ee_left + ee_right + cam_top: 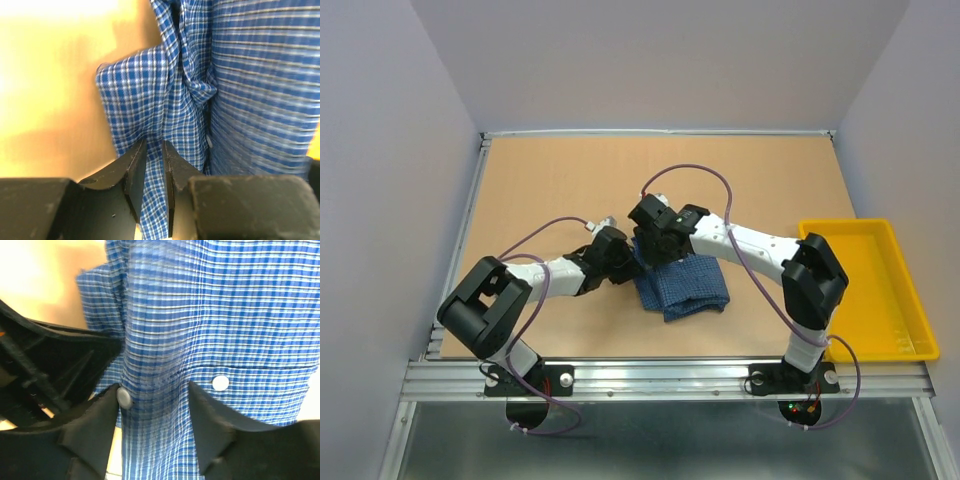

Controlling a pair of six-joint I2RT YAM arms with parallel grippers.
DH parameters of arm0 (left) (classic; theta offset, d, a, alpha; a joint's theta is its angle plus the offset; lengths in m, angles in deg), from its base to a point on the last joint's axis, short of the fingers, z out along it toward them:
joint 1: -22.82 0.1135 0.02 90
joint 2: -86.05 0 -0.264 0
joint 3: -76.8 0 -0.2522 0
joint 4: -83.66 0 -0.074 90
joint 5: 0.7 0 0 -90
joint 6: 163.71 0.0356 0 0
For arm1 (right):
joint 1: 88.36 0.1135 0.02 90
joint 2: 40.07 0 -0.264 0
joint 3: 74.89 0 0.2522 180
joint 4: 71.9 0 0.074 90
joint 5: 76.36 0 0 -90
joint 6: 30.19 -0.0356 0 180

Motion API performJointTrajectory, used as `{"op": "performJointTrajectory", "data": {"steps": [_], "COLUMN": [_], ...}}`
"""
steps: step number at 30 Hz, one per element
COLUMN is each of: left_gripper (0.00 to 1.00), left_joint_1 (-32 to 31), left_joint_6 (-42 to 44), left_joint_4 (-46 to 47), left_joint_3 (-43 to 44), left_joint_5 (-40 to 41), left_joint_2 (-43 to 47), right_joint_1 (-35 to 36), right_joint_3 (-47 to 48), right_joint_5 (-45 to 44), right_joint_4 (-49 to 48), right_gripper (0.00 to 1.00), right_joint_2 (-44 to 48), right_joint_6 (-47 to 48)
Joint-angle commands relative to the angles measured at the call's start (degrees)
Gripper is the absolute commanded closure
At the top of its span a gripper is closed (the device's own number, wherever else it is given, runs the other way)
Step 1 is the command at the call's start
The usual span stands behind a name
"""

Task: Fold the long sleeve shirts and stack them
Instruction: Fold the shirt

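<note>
One blue fine-checked long sleeve shirt lies bunched in a partly folded heap on the table's middle front. My left gripper is at the heap's left edge. In the left wrist view it is shut on a thin fold of the shirt. My right gripper is at the heap's upper left, just above the left one. In the right wrist view it is open around a thick ridge of the shirt, with white buttons beside the fingers. No second shirt shows.
A yellow plastic tray stands at the table's right edge, nothing visible in it. The tan table is walled on the left, back and right. The left gripper's black body shows close by in the right wrist view.
</note>
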Motion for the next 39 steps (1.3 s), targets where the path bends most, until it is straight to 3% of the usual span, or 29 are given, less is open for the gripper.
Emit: {"op": "performJointTrajectory", "data": {"steps": [1,3,7,13,15,17,20,21,22,25,30,32,36,39], "left_gripper": [0.69,0.68,0.68,0.64,0.6,0.55,0.45,0.33,0.26,0.17,0.21,0.28,0.46,0.66], "left_joint_1": [-0.02,-0.11,-0.11,-0.02,-0.02,-0.02,-0.02,0.07,-0.02,0.07,0.94,1.82,2.96,3.67], "left_joint_6": [0.22,0.14,-0.39,-0.83,-1.1,-1.1,0.21,0.66,1.18,2.5,3.3,3.3,3.47,3.39], "left_joint_4": [-2.31,-2.32,-2.58,-3.28,-3.46,-4.33,-5.3,-5.56,-5.65,-6.35,-8.02,-7.94,-7.24,-5.83], "left_joint_3": [-1.13,-1.48,-2.36,-3.06,-4.03,-4.21,-1.85,-0.79,0.26,5.96,11.25,11.87,11.0,9.24], "left_joint_5": [1.84,1.84,1.84,1.84,1.84,3.59,3.6,3.43,3.17,2.9,4.13,4.39,4.48,4.22], "left_joint_2": [2.88,3.32,4.11,8.67,12.63,16.39,18.43,18.27,17.92,13.36,5.44,2.37,-0.8,-1.78], "right_joint_1": [0.44,0.52,0.52,0.09,-0.35,-0.79,-2.11,-2.55,-3.08,-5.27,-8.7,-9.14,-9.58,-9.67], "right_joint_3": [3.86,2.19,0.17,-3.95,-5.63,-8.0,-11.77,-13.09,-14.32,-19.6,-26.54,-29.09,-33.31,-36.83], "right_joint_5": [2.93,4.87,6.64,1.01,0.39,-1.0,-2.68,-3.12,-3.38,-3.83,-3.04,-2.42,-0.58,0.48], "right_joint_4": [-3.48,-5.32,-8.76,-9.9,-10.87,-11.57,-12.28,-12.54,-12.8,-15.34,-18.87,-20.18,-22.64,-24.84], "right_gripper": [0.36,0.31,0.31,0.42,0.52,0.6,0.61,0.61,0.61,0.59,0.56,0.55,0.55,0.55], "right_joint_2": [3.85,5.34,8.15,12.37,14.13,15.45,18.35,20.36,21.33,26.33,33.37,34.87,37.68,38.91], "right_joint_6": [-1.48,-1.57,-1.83,-3.32,-3.67,-4.02,-5.08,-5.52,-5.87,-7.8,-9.04,-9.21,-9.74,-10.79]}}
